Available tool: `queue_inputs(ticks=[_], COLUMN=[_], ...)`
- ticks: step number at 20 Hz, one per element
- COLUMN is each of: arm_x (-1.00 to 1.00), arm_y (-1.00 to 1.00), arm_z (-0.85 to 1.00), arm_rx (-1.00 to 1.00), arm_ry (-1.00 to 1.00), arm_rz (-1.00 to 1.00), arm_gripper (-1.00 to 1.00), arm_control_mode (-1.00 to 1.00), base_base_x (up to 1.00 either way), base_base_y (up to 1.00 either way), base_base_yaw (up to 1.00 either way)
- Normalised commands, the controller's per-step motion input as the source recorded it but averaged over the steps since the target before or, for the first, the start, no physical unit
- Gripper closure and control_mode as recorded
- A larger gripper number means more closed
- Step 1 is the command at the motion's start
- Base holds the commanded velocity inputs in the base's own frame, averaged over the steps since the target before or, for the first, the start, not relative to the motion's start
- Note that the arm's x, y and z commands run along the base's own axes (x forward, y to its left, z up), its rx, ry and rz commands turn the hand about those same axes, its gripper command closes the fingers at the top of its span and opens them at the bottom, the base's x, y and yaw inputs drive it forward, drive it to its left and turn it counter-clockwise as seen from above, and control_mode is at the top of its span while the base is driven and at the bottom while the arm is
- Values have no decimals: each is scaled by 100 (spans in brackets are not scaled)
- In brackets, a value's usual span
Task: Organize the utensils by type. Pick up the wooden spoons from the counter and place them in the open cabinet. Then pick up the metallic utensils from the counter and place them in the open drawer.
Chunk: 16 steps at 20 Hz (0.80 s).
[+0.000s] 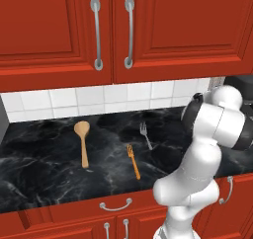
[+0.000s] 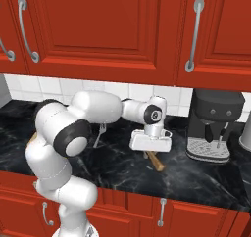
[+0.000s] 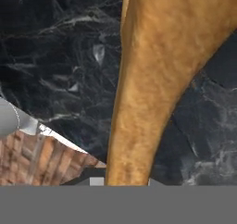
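Observation:
My gripper (image 2: 152, 153) hangs low over the counter, left of the coffee machine, pointing down. A wooden spoon (image 2: 158, 163) sticks out from under it, and the jaws are closed on it. Up close in the hand view, that wooden spoon (image 3: 152, 79) runs from the top down between the fingers. A second wooden spoon (image 1: 83, 142) lies on the black marble counter (image 1: 39, 169) at centre left. A metal fork (image 1: 145, 136) lies further right, and an orange-brown fork-like utensil (image 1: 133, 162) lies in front of it. The open cabinet and open drawer are out of view.
A dark coffee machine (image 2: 214, 126) stands at the back right of the counter. Red upper cabinet doors (image 1: 99, 25) above are closed. Closed red drawer fronts (image 1: 115, 205) run below the counter edge. My own arm (image 1: 207, 149) blocks the right side of the left base view.

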Motion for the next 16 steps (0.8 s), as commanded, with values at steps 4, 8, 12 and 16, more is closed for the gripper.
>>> queue_inputs(ticks=[4, 8, 12, 16], arm_x=[-61, -58, -54, -43], arm_y=[29, 35, 40, 48], arm_z=[31, 32, 39, 46], arm_rx=[0, 4, 5, 0], arm_ry=[8, 7, 0, -7], arm_rz=[0, 0, 0, 0], arm_gripper=[100, 100, 100, 100], arm_control_mode=[-100, -100, -100, -100], base_base_x=[0, 0, 0, 0], base_base_y=[0, 0, 0, 0], base_base_yaw=[0, 0, 0, 0])
